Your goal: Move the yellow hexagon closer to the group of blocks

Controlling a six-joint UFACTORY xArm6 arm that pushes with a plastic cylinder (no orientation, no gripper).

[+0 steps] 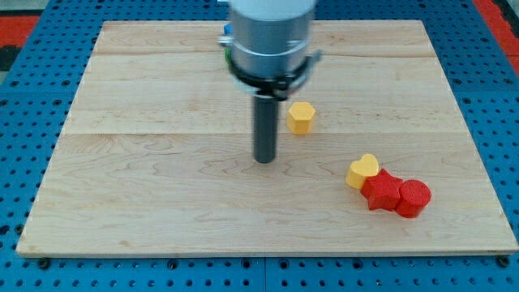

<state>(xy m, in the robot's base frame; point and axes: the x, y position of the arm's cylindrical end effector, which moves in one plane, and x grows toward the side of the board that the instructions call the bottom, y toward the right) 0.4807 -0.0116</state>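
The yellow hexagon (pixel 301 117) stands alone on the wooden board (pixel 162 195), a little right of centre. My tip (pixel 265 159) rests on the board below and to the left of the hexagon, apart from it. The group of blocks lies at the lower right: a yellow heart-shaped block (pixel 362 171), a red star-shaped block (pixel 381 191) touching it, and a red cylinder (pixel 413 197) at the right end. The hexagon is a clear gap up and to the left of the group.
The arm's grey body (pixel 270 36) hangs over the top middle of the board and hides part of it. A blue pegboard surface (pixel 495 122) surrounds the board on all sides.
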